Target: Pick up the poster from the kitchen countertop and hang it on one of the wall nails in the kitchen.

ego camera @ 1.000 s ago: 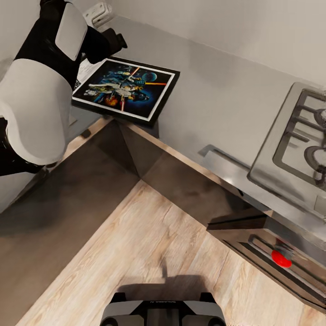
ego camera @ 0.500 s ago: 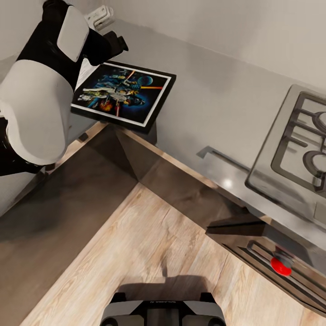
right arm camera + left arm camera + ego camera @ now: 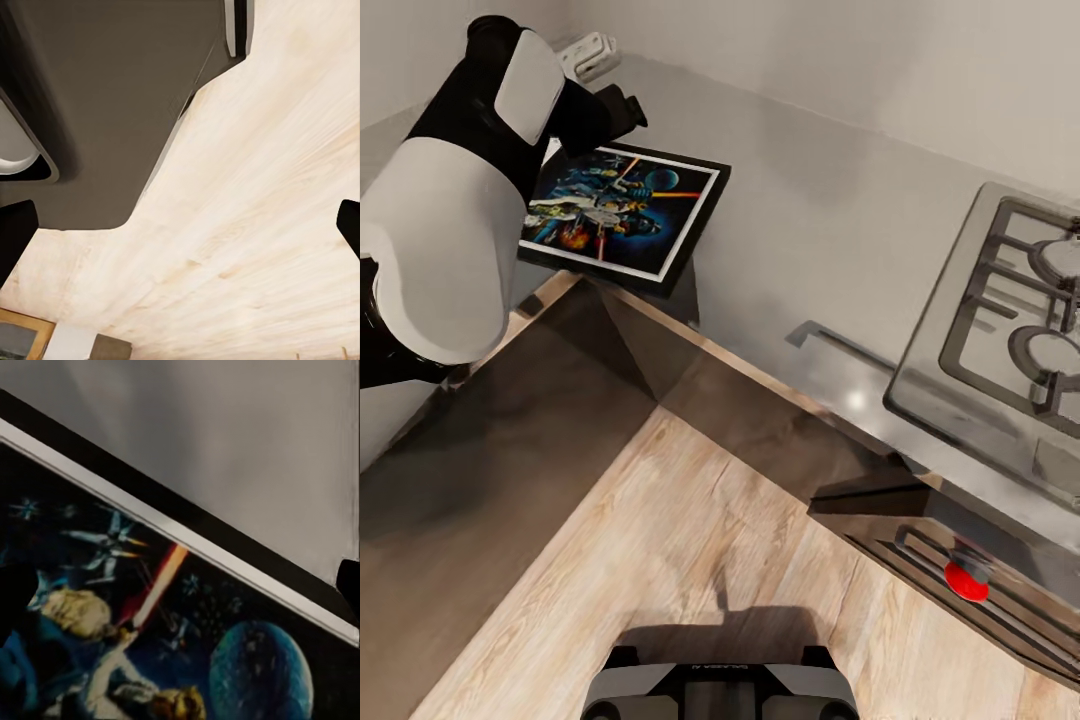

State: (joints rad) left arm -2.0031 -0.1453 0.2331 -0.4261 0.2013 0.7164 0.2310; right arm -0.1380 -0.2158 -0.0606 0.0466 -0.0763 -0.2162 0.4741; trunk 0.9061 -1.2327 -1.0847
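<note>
early stage: poster (image 3: 620,213) at upper left of the head view, near the table (image 3: 830,250) corner, one edge past it. left gripper (image 3: 622,108) at its far edge, grip impossible to tell; right gripper (image 3: 180,225) spread over floor (image 3: 262,225). lifting and hanging remain.

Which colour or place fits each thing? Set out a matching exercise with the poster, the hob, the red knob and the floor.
Things:
1. poster
2. hob
3. red knob
4. floor

Descriptions:
A. light wood planks
B. steel with dark grates, on the countertop
C. black frame, jutting past the countertop's inner corner
D. on the front panel below the hob

Pairs: 1-C, 2-B, 3-D, 4-A
</note>
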